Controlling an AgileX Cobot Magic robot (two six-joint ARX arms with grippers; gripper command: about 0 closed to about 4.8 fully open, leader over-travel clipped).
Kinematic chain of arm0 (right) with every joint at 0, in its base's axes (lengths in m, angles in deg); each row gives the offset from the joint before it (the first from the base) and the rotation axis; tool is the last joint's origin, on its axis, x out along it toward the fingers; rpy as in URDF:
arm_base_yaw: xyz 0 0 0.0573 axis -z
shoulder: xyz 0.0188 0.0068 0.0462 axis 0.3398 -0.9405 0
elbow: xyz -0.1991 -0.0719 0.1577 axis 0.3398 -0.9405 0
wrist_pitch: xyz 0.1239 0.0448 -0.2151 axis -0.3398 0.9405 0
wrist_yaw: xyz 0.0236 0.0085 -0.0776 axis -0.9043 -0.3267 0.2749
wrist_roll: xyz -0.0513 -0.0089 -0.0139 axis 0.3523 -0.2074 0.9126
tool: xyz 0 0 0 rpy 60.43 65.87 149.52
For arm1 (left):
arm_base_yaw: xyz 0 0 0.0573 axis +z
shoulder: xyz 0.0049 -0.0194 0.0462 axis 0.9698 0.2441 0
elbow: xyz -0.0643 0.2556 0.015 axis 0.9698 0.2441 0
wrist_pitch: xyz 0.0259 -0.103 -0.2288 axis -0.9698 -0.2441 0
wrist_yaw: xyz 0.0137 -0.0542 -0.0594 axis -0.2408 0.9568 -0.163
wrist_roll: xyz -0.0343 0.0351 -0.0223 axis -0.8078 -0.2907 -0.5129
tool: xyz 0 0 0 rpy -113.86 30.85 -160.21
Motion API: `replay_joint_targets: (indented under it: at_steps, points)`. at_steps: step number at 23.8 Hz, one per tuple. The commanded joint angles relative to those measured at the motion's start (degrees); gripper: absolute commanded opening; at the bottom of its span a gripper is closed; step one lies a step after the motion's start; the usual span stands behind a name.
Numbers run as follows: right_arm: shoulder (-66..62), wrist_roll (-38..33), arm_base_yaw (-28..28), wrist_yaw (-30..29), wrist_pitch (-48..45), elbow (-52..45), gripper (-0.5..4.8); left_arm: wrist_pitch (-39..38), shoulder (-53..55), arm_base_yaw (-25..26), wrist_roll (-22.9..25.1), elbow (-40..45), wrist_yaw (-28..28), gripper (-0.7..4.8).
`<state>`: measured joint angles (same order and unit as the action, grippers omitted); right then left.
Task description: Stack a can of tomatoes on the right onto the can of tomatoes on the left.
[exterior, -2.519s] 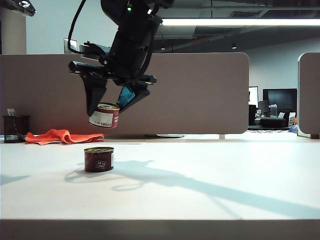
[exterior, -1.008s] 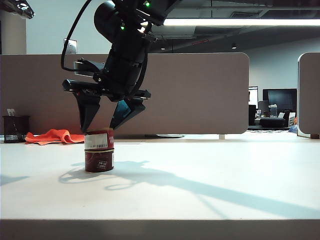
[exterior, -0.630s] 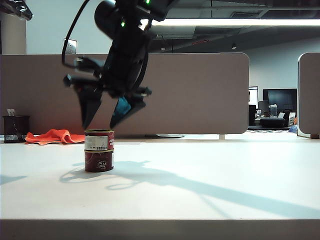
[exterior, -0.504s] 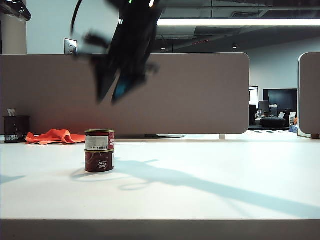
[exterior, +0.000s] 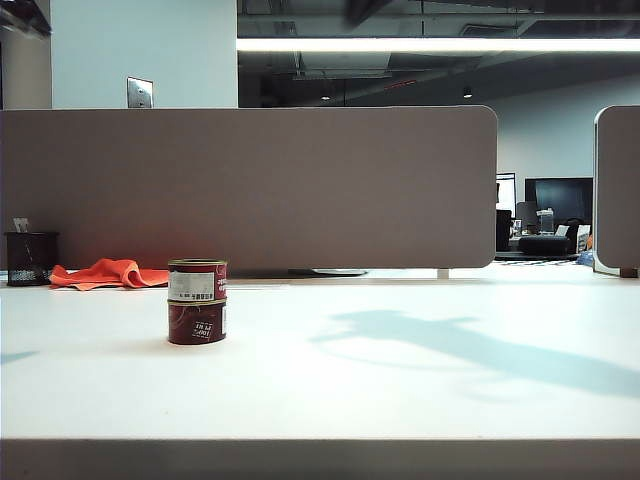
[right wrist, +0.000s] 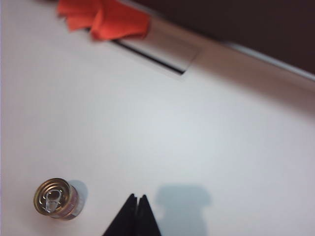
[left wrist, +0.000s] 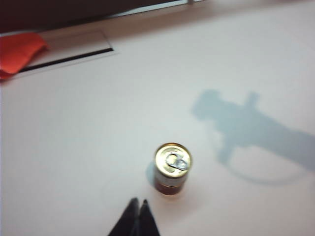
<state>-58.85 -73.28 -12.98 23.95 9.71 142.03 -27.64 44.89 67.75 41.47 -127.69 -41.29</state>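
Red-labelled upper can [exterior: 197,281] sits upright on lower can [exterior: 196,323], axes vertical, pull-tab lid up. Left gripper [left wrist: 137,206] and right gripper [right wrist: 136,200] hang above table [exterior: 400,380], jaws together.

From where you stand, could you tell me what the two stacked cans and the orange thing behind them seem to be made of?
Top can: probably metal, with a shiny gold pull-tab lid and a paper-looking white label. Bottom can: likely the same, with a dark red label. Orange cloth: soft fabric, judging by its matte, rumpled folds.

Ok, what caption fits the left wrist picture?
Shut left gripper above the table, beside two stacked tomato cans; orange cloth lies far off.
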Motion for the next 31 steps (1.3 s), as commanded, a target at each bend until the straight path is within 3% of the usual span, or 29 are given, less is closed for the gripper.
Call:
replay_joint_targets:
  at_steps: [1, 4, 9, 14, 17, 20, 24, 31]
  points:
    - [7.9, 0.0, 2.6, 0.1, -3.5, -5.1, 0.2, 0.7, -2.4, -0.6, 0.3, 0.3, -3.4, -0.06]
    - [20.4, 0.0, 6.1, 1.9, -5.7, -17.0, 0.2, 0.7, -8.6, -0.6, 0.2, 2.8, -6.0, -0.06]
    - [38.5, 1.1, 7.0, 6.5, -10.5, -36.8, 0.2, 0.8, -19.3, -0.6, -1.8, 10.3, -6.3, -0.06]
    - [57.8, 1.1, 7.0, 9.9, -24.7, -58.3, 0.19, 6.4, -30.4, -0.6, -2.6, 18.5, -7.3, -0.06]
    - [67.0, 1.1, 7.0, 15.9, -32.4, -69.1, 0.19, 6.9, -34.0, -0.5, -3.1, 21.7, -9.7, -0.06]
    - [72.8, 1.1, 7.0, 21.6, -32.2, -76.2, 0.21, 6.6, -34.9, -0.5, -7.1, 24.5, -12.8, -0.05]
    - [80.4, 1.0, 6.9, 21.0, -30.2, -82.8, 0.21, 11.6, -34.9, -0.5, -8.2, 29.6, -13.3, -0.06]
    - [95.6, 1.1, 6.8, 21.0, -31.5, -94.6, -0.02, 24.3, -34.9, -0.6, -8.7, 42.3, -9.5, -0.06]
